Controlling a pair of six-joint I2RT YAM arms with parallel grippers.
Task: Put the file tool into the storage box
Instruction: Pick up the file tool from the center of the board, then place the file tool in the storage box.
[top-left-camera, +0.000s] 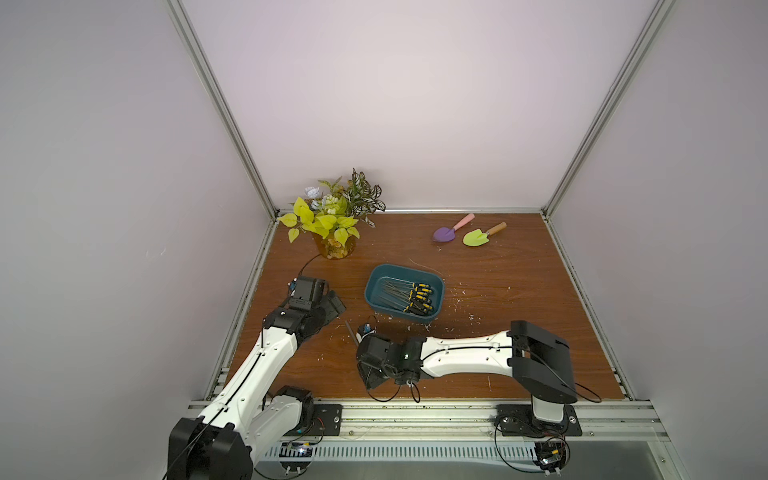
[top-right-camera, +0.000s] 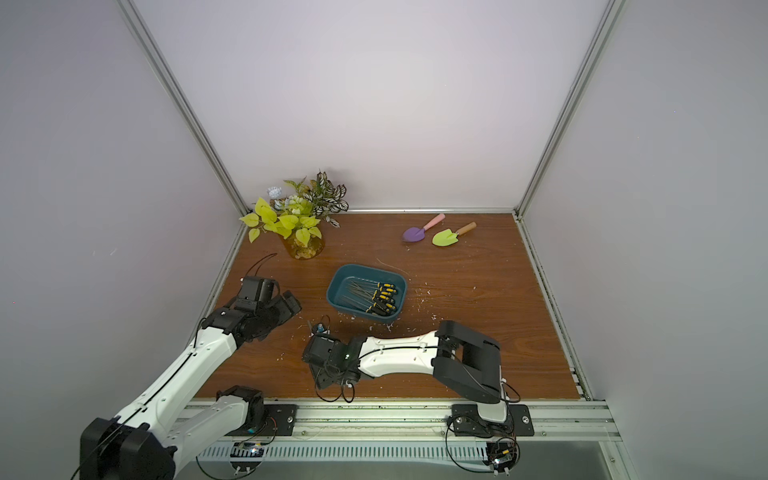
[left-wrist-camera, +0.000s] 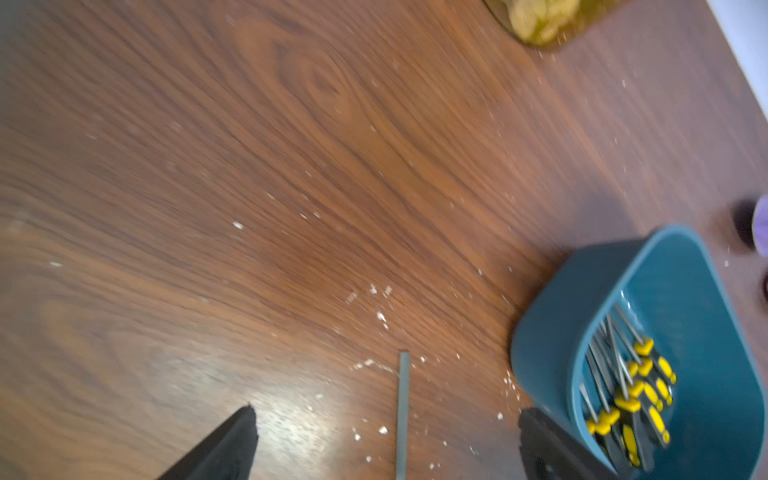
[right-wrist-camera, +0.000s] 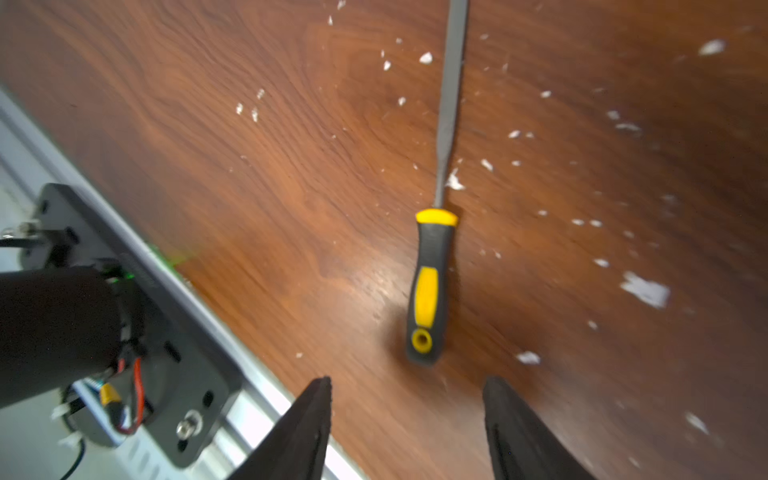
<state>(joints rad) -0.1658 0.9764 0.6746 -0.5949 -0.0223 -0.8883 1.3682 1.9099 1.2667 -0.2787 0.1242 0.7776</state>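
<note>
File tool, steel with black-yellow handle: right gripper and left gripper are both hovering over it, gaping, near the dark teal plastic storage box holding roughly six files.

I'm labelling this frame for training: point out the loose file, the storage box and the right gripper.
loose file (right-wrist-camera: 428, 286): right wrist view, on its black-and-yellow handle.
storage box (left-wrist-camera: 544, 345): left wrist view, on its outer wall.
right gripper (right-wrist-camera: 408, 380): right wrist view, midway between its open fingers' tips.

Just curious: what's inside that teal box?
The box holds a pile of files with black-and-yellow handles. They overlap, so the exact count and the floor beneath them are hidden.
</note>
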